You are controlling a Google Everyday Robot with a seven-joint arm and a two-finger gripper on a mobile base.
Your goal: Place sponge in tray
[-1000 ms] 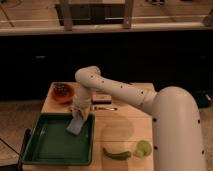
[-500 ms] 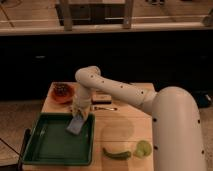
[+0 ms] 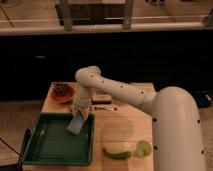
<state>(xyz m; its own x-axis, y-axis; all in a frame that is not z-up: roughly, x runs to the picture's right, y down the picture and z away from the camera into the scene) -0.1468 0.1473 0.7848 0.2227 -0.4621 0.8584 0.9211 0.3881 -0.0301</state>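
Note:
The light blue sponge (image 3: 76, 125) hangs tilted over the right part of the dark green tray (image 3: 50, 145), which lies at the front left of the wooden table. My gripper (image 3: 80, 115) reaches down from the white arm and is shut on the sponge's upper end. The sponge's lower edge is at or just above the tray floor; I cannot tell whether it touches.
An orange bowl (image 3: 63, 92) with dark contents stands at the back left of the table. A small dark flat object (image 3: 102, 98) and a thin utensil (image 3: 104, 108) lie to the right of the gripper. A green pepper (image 3: 117, 154) and a light green round item (image 3: 143, 148) rest at the front right.

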